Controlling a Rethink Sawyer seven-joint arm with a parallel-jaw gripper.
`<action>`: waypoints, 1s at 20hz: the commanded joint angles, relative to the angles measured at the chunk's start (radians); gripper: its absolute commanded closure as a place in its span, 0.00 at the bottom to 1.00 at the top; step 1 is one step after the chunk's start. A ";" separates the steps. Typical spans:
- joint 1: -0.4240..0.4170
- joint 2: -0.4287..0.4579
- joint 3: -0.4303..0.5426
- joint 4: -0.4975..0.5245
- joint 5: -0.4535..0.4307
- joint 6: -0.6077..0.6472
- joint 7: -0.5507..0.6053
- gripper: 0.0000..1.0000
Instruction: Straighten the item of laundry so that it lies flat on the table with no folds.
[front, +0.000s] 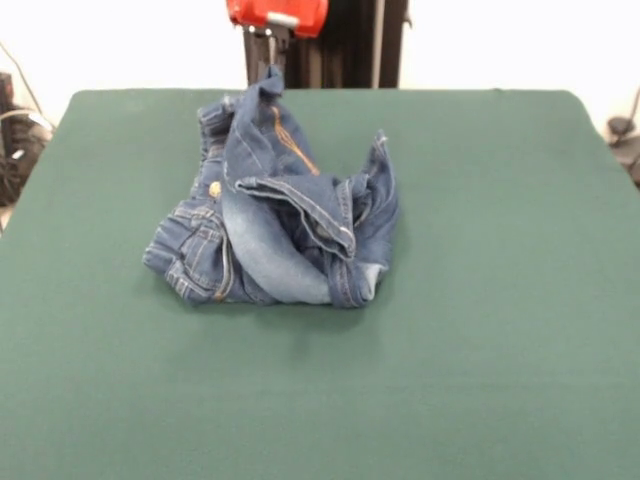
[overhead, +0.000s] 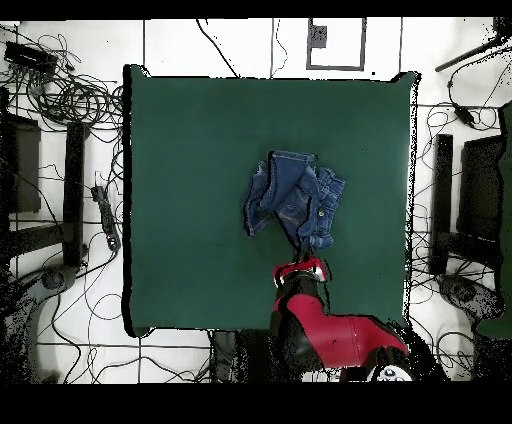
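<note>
Front view shows the jeans crumpled in a heap at upper centre of the green table, one corner pulled up toward the top edge. That peak meets the gripper, whose jaws appear clamped on the denim.

Red arm reaches in from its base, wrist pointing down. Gripper hangs low at the far side, pinched shut on a peak of the jeans.
</note>
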 joint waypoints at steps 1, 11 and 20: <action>0.047 0.173 -0.012 -0.003 0.027 -0.111 0.136 1.00; 0.022 0.189 -0.023 -0.002 0.005 -0.154 0.138 1.00; -0.031 0.131 0.091 -0.032 -0.014 -0.025 0.182 0.00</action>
